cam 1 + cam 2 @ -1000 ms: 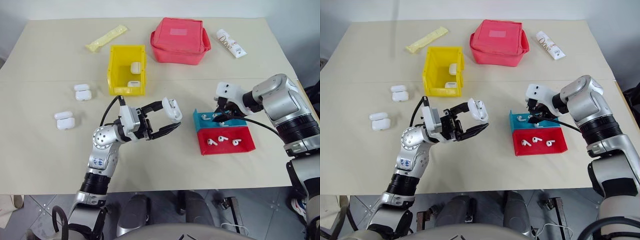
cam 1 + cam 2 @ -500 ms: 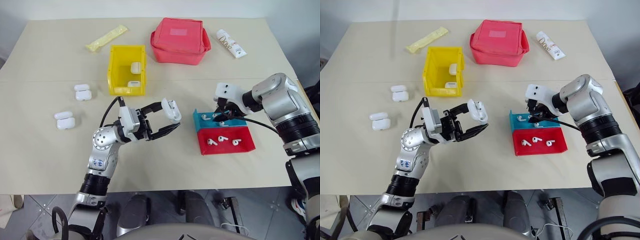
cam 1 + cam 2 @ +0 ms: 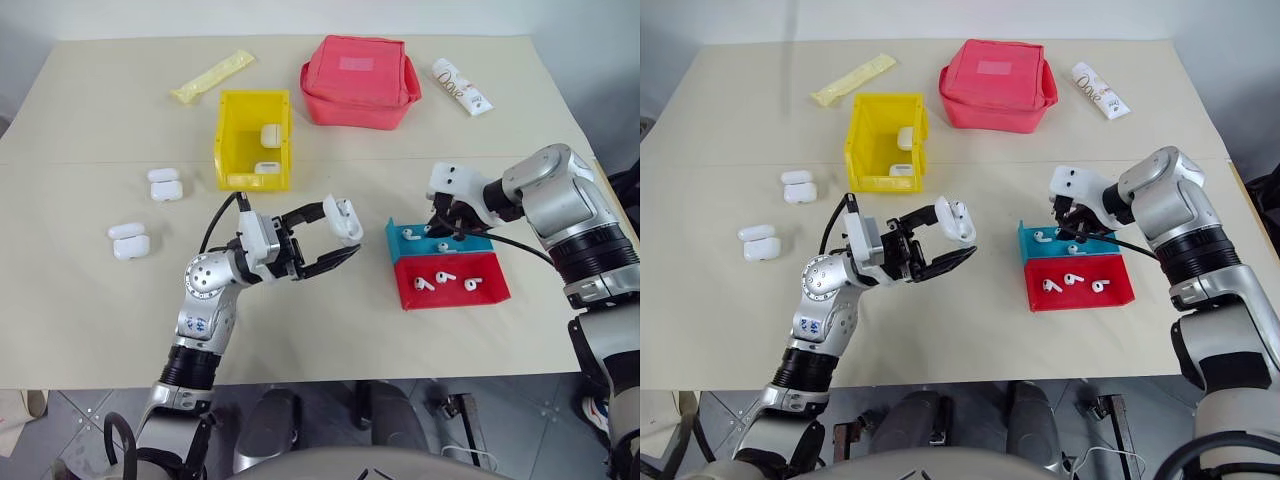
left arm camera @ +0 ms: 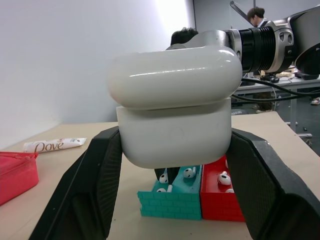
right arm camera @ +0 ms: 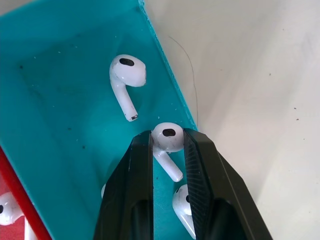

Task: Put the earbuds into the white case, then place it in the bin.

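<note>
Right wrist view shows the right gripper [image 5: 168,145] reaching into the blue tray [image 5: 60,150], its two black fingers clenched on the head of one earbud [image 5: 167,137]; the stem pokes out below; another earbud [image 5: 126,75] lies loose beside it, and two more are partly hidden behind the fingers. From the head camera, the red tray [image 3: 455,290] touching the blue one holds three earbuds [image 3: 445,280]. The left gripper [image 3: 340,240] holds the white case [image 3: 343,219] above the table [image 3: 100,120], lid slightly ajar; its inside cannot be seen. The yellow bin [image 3: 235,150] holds two cases [image 3: 270,134]; two more cases [image 3: 163,183] sit on the table to its left.
</note>
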Available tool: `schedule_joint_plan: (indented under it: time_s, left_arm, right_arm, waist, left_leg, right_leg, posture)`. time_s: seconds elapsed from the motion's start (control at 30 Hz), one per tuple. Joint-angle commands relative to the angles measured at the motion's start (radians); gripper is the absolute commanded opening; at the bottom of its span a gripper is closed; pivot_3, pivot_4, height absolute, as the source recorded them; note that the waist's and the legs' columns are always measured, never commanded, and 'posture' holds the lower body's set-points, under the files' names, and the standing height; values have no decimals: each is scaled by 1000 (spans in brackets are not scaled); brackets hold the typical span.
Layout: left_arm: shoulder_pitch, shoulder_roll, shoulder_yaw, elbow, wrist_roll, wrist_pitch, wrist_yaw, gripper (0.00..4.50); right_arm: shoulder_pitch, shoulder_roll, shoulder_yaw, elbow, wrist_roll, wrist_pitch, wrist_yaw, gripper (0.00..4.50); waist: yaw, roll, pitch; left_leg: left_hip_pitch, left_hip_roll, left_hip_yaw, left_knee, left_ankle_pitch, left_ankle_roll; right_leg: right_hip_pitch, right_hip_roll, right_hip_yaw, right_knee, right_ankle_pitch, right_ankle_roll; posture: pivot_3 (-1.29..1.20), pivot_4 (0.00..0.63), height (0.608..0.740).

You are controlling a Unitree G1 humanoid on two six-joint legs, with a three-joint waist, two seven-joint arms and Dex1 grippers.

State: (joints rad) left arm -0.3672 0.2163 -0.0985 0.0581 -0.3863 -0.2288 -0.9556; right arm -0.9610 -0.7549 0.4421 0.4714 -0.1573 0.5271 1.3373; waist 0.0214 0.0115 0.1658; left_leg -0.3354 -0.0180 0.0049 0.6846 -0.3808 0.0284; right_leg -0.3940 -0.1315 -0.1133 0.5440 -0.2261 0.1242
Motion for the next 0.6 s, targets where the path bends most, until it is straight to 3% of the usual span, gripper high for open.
schedule_joint_plan:
  time_s: [0.03,0.27,0.43,0.6]
  left_arm:
    - [-26,0,-1,10,0,-15,-12,2762]
    - [-77,-5,4,81,-9,-30,-55,2762]
    - [-119,-13,-3,140,-29,-24,-124,2762]
    - [-152,-30,-11,187,-45,-11,-194,2762]
  right_arm:
    - [7,-31,-89,-112,55,21,13,491]
    - [104,-54,-250,-361,168,183,-50,491]
    - [299,27,-583,-757,459,315,-129,491]
    - [458,143,-738,-1033,688,441,-269,491]
  waist:
    - [1,0,0]
    - [4,0,0]
    - [5,0,0]
    - [5,0,0]
  left_leg:
    - [0,0,0,0,0,0]
    - [0,0,0,0,0,0]
    - [-1,0,-2,0,0,0]
    - [0,1,-1,0,0,-1]
  right_leg:
    - [0,0,0,0,0,0]
    - [0,0,0,0,0,0]
    - [0,-1,-1,0,0,0]
    - [0,0,-1,1,0,0]
  posture:
    - [0,150,740]
    - [0,150,740]
    - [0,150,740]
    - [0,150,740]
